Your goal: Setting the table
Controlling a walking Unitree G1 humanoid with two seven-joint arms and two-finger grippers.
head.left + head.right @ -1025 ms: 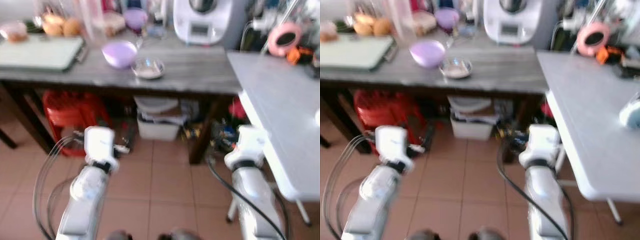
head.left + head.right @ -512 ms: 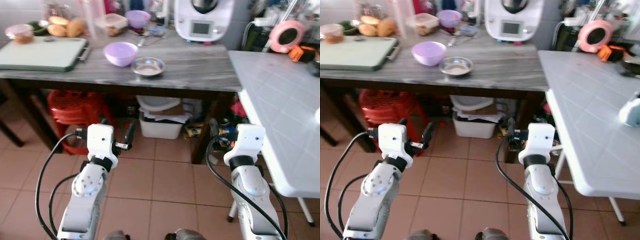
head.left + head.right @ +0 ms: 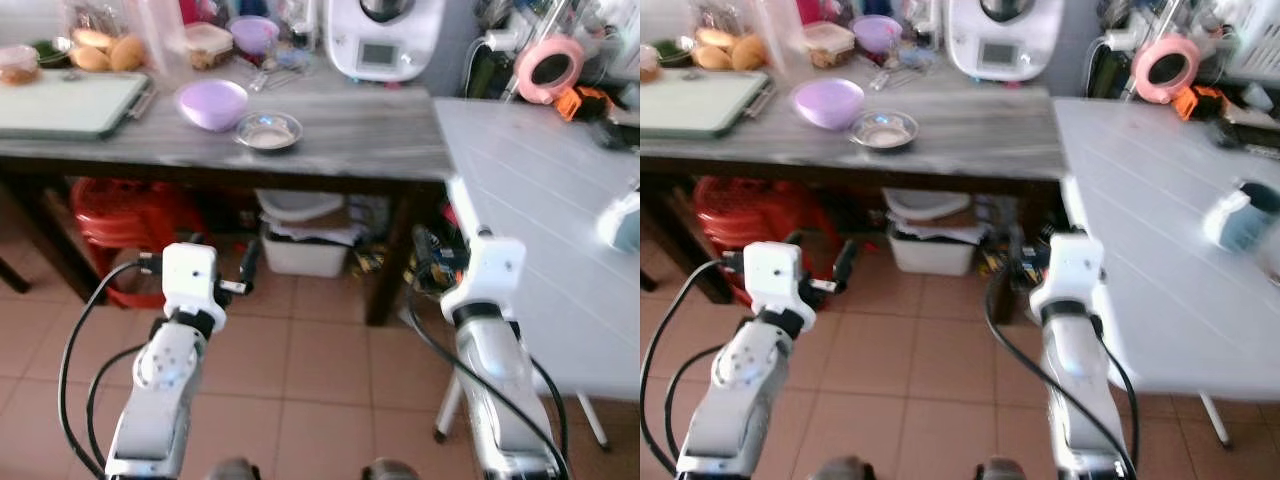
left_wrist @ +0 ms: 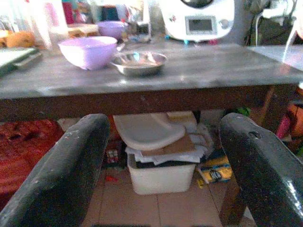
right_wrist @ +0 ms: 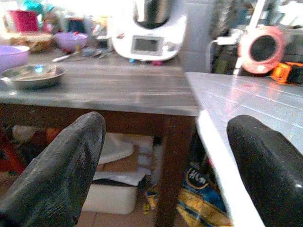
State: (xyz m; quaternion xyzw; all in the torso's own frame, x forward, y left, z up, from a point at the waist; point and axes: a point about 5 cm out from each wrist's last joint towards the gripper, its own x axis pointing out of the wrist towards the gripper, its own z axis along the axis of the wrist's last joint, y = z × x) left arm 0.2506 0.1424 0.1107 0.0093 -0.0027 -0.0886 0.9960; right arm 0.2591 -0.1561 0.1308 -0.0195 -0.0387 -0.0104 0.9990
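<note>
A lilac bowl [image 3: 212, 103] and a small steel bowl [image 3: 268, 131] sit side by side on the grey wood-grain table [image 3: 360, 150] ahead. A white table [image 3: 540, 210] joins it on the right. Both arms are held above table height in front of me, the left short of the grey table and the right at the white table's left edge. My left gripper [image 4: 163, 127] is open with nothing between its fingers; beyond it lie the two bowls at table height. My right gripper [image 5: 168, 127] is open and empty too, facing the corner where the two tables meet.
A white kitchen machine [image 3: 378, 40], a smaller purple bowl [image 3: 252, 30], a green cutting board [image 3: 60, 100] and bread rolls [image 3: 95, 55] stand at the back. Under the table are a red stool [image 3: 130, 215] and a white bin [image 3: 310, 250]. A pale blue object [image 3: 1240, 215] lies on the white table.
The whole picture has shifted left and sharpened, so the camera has turned a little to the right. Both grippers hold the same pose, open.
</note>
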